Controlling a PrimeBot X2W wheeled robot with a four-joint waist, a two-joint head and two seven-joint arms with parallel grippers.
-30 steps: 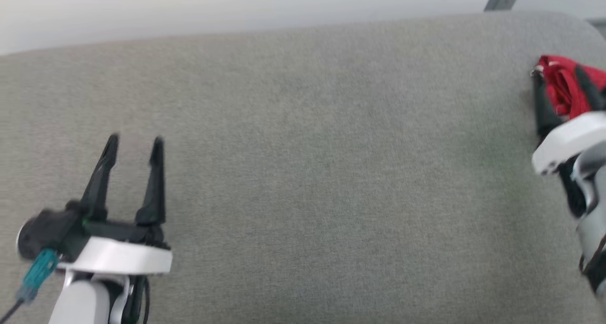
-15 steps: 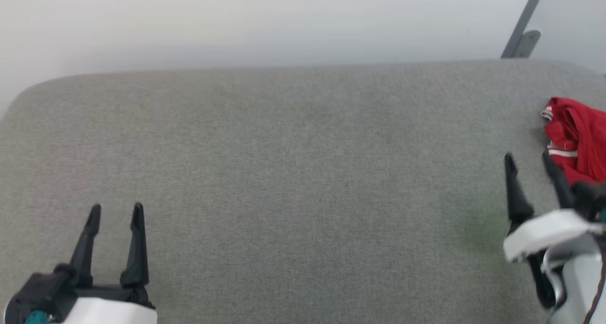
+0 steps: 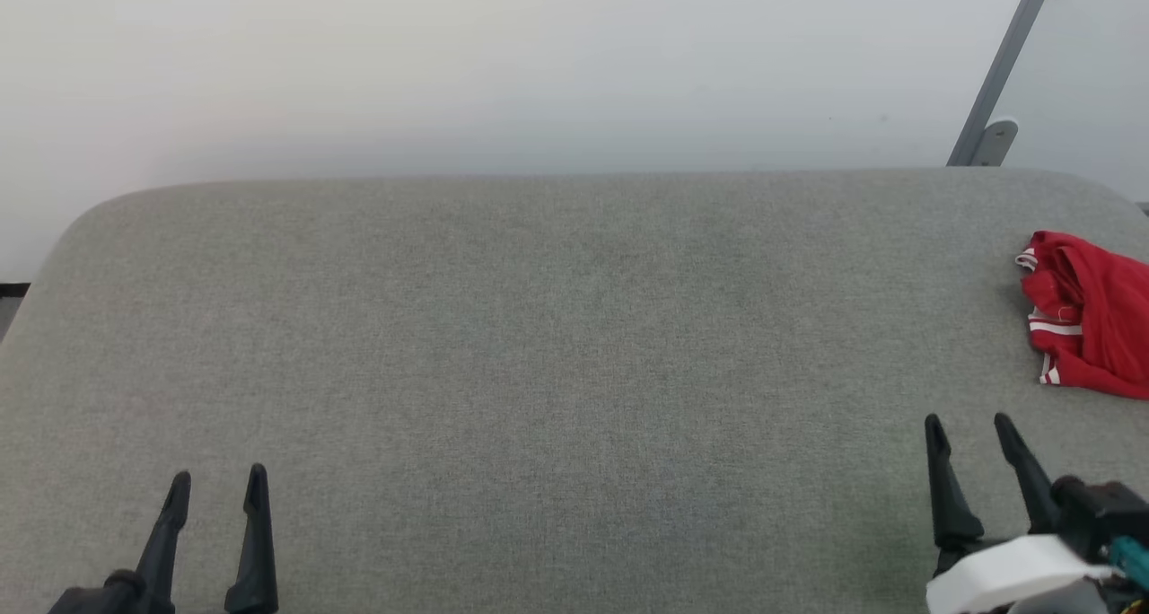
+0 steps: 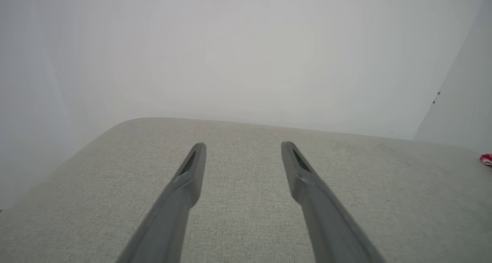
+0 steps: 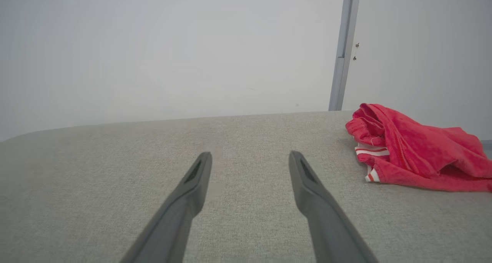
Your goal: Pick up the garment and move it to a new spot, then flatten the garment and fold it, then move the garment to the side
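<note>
pad [image 3: 539, 345]: is lying grey and wide | garment [image 3: 1091, 318]: is lying bunched at pad's right edge; probably handling light, soft, floppy, so pinching a raised fold on its top seems best | right gripper [image 3: 968, 421]: is hovering released, empty, near garment | left gripper [image 3: 220, 475]: is hovering released, empty, well apart

- A plain indoor room set up for work, closer to a lab or test space than a lived-in home (it is hard to say more exactly).
- A wide padded surface [image 3: 539, 345] serves as the work area. It is covered in grey woven cloth and has rounded corners, like a mattress or an upholstered bench.
- Behind it stands a bare white wall [image 3: 449, 57], evenly lit.
- A grey metal post [image 3: 1004, 62] with a small bracket [image 3: 992, 138] rises against the wall at the right.
- A crumpled red shirt [image 3: 1091, 318] lies on the cloth near the right edge, a homely touch.
</note>
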